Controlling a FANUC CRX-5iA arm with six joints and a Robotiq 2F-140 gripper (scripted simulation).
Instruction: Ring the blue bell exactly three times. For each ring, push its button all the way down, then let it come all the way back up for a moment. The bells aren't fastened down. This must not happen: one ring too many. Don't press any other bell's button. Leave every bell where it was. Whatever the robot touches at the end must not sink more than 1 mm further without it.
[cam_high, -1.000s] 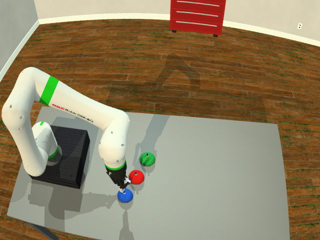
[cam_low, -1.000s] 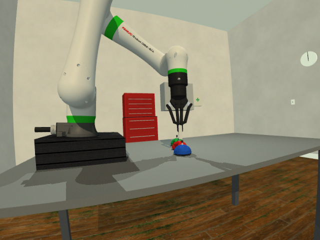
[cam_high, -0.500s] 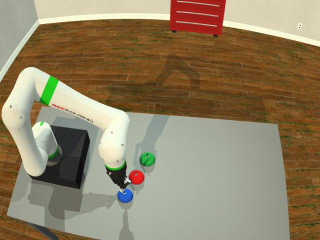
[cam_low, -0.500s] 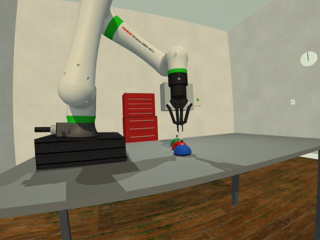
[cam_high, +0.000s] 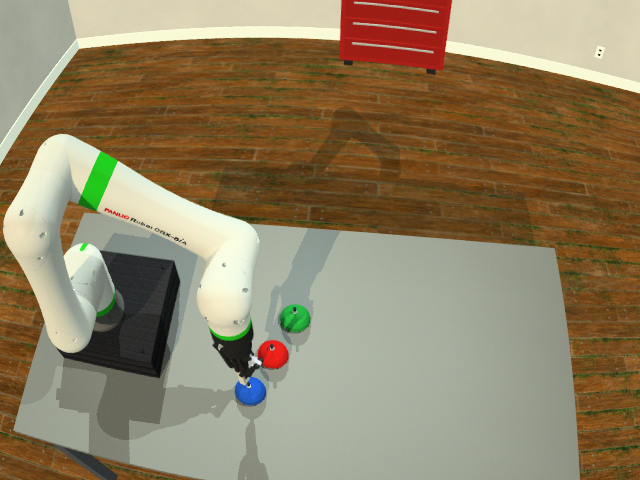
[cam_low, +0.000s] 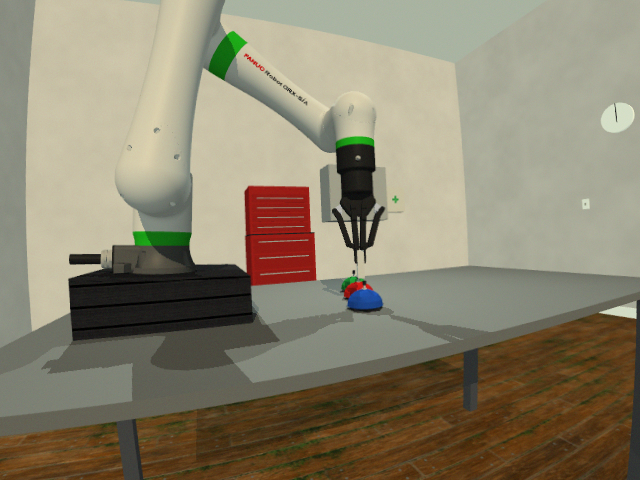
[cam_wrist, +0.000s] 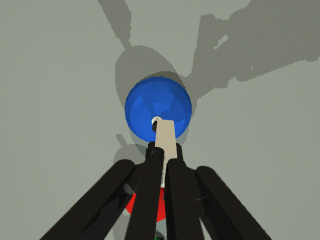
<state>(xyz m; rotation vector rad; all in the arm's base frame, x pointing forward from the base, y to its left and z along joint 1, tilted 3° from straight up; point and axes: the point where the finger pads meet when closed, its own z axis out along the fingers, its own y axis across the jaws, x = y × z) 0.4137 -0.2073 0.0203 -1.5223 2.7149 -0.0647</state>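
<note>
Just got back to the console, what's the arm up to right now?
The arm is working the blue bell, the nearest of three bells in a row on the grey table. Its gripper points straight down with the jaws shut on a small beige stick, the tip right over the blue bell's button. Whether the button is pressed in cannot be told. The red bell and the green bell sit just behind, untouched.
</note>
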